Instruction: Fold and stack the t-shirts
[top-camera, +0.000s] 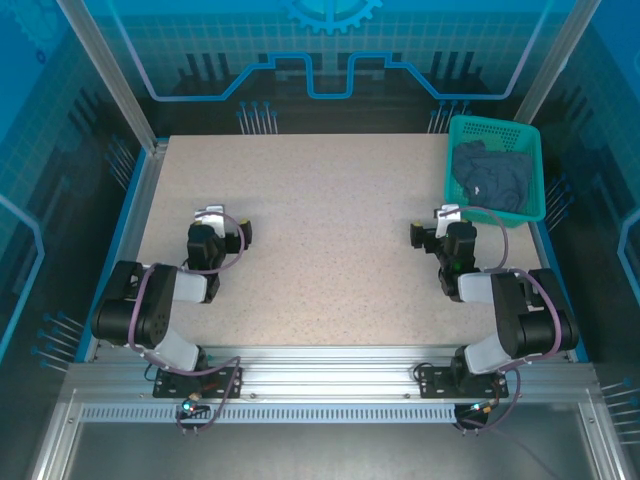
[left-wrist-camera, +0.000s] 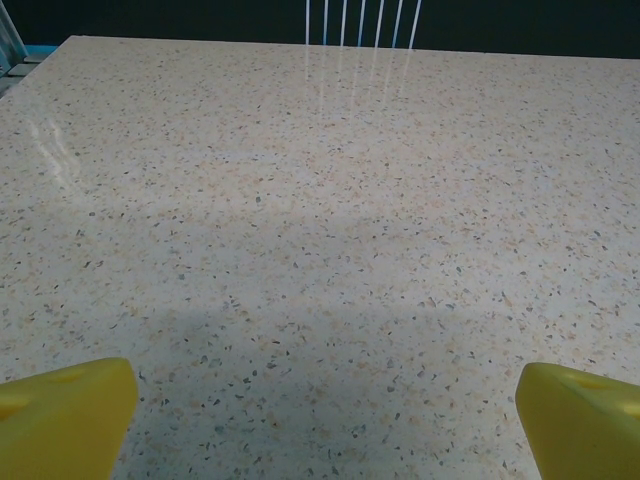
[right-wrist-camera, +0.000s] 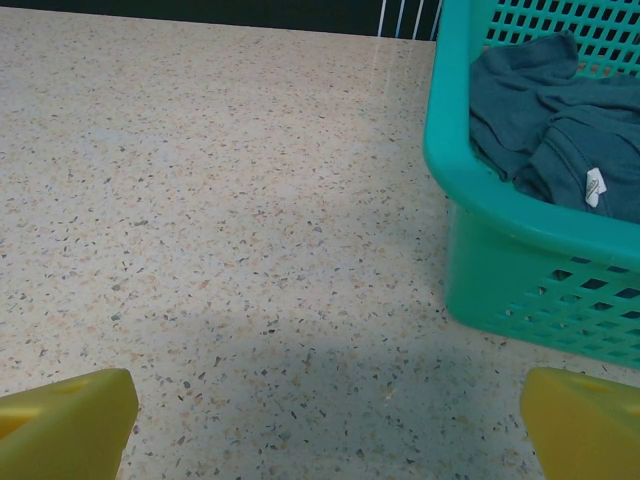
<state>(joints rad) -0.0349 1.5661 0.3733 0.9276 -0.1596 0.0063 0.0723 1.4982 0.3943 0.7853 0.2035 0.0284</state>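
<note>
Dark slate-blue crumpled cotton t-shirts (top-camera: 490, 175) sit heaped in teal plastic mesh basket (top-camera: 497, 122), far-right corner of speckled surface (top-camera: 330, 230), not yet unloaded. Left claw (left-wrist-camera: 325, 420) & right claw (right-wrist-camera: 325, 425): both wide open, empty, low over surface, prob. staged for 1st pick.

One table (top-camera: 330, 260), one basket (top-camera: 495, 123), two arms (top-camera: 150, 310), two grippers: left gripper (left-wrist-camera: 325, 415), right gripper (right-wrist-camera: 325, 420). T-shirts (top-camera: 490, 175) lie bunched in the basket, at least two; exact number unclear.

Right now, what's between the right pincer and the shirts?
Bare speckled tabletop, then the near wall of the teal plastic mesh basket holding the slate-blue t-shirts; right wrist view.
</note>
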